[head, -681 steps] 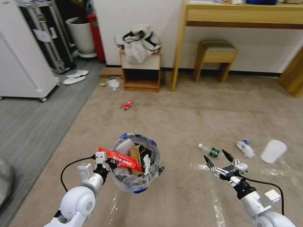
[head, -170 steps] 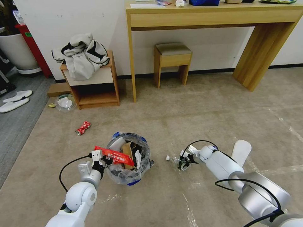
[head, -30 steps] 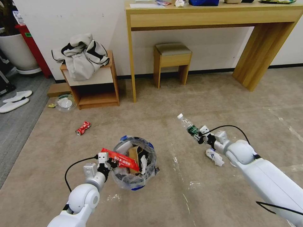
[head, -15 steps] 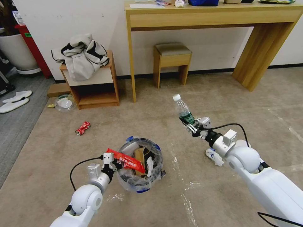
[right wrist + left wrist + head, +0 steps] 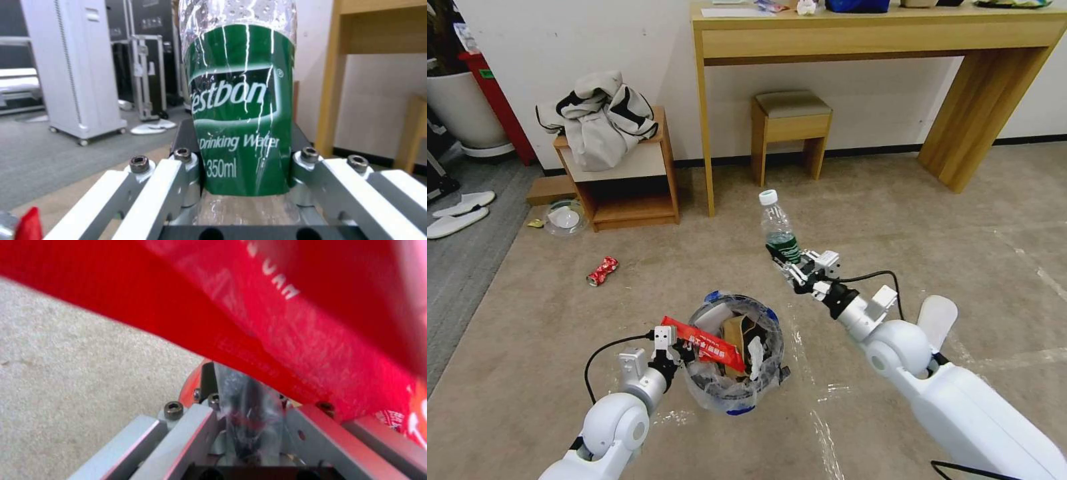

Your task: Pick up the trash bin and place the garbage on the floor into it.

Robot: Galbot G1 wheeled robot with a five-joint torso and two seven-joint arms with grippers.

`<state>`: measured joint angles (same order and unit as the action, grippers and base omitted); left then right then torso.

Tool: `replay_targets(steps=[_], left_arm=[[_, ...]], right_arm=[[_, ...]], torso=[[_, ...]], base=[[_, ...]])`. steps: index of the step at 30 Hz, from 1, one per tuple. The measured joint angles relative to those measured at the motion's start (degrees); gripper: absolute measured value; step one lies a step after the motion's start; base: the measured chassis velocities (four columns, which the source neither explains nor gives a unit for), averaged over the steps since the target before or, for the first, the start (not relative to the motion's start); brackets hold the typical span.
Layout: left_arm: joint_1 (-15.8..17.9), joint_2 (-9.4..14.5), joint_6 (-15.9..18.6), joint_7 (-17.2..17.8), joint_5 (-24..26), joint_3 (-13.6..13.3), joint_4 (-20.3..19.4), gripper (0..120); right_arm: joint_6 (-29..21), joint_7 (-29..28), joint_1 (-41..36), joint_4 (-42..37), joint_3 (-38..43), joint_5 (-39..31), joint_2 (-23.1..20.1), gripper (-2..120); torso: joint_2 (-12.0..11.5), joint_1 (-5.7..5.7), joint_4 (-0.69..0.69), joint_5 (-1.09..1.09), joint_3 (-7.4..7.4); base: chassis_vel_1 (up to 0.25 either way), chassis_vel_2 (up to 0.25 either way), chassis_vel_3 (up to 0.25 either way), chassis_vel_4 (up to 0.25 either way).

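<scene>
Right gripper (image 5: 792, 265) raised in mid-air, just beyond the far right edge of the trash bin (image 5: 735, 353), clamped on the lower body of the bottle (image 5: 778, 228) (clear plastic, green label, white cap). Bottle near upright, cap tilted slightly to the far left, off the floor (image 5: 860, 220). From the right wrist, same bottle (image 5: 242, 110) pinched between the two metal fingers (image 5: 146, 186), label wording "Drinking Water" and "350ml" legible.

Left gripper (image 5: 675, 348) low at the near left, pinched onto the left rim of the trash bin and its crinkled plastic liner. From the left wrist, fingers (image 5: 186, 430) closed over a fold of clear liner (image 5: 249, 406) at the rim, with the red wrapper (image 5: 285, 320) stretched across close above.

Trash bin in the near centre, well filled: long red wrapper (image 5: 704, 343) lying across the left part of the mouth, brown carton (image 5: 735, 331) standing in the middle, white tissue (image 5: 756, 349) at the right side. Whether resting on the carpet or lifted clear, impossible to judge.

Still on the floor: crushed red can (image 5: 602, 270) to the far left of the bin, a flat white slipper (image 5: 937, 319) on the right, partly behind the right arm. Two white slippers (image 5: 459, 212) on the grey carpet at the far left edge.

Against the far wall, a small wooden cabinet (image 5: 627, 190) with a grey-white jacket (image 5: 597, 117) heaped on top, a stool (image 5: 790, 123) under a long wooden desk (image 5: 880, 33).
</scene>
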<state>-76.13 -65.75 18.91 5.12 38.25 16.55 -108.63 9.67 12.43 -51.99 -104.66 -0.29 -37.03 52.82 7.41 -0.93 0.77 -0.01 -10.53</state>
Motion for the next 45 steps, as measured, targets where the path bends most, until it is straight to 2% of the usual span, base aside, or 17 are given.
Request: replay_targets(steps=[7, 31, 45], left_arm=[[-0.1, 0.0, 0.5, 0.3, 1.3, 0.0, -1.0, 1], [-1.1, -1.3, 0.9, 1.9, 3.0, 0.6, -2.9, 1], [-1.5, -1.6, 1.4, 2.9, 4.6, 0.2, -4.1, 1]], right_arm=[[1.5, 1.6, 0.0, 1.4, -3.6, 1.5, 1.4, 23], [0.8, 2.4, -6.8, 0.9, -3.1, 6.2, 0.6, 23], [0.6, 2.5, -7.2, 2.3, -4.2, 7.6, 1.3, 23]], torso=[[0.0, 0.0, 0.0, 0.01, 0.0], [0.0, 0.0, 0.0, 0.01, 0.0], [0.0, 0.0, 0.0, 0.01, 0.0]], base=[[0.0, 0.0, 0.0, 0.0], [0.0, 0.0, 0.0, 0.0], [0.0, 0.0, 0.0, 0.0]])
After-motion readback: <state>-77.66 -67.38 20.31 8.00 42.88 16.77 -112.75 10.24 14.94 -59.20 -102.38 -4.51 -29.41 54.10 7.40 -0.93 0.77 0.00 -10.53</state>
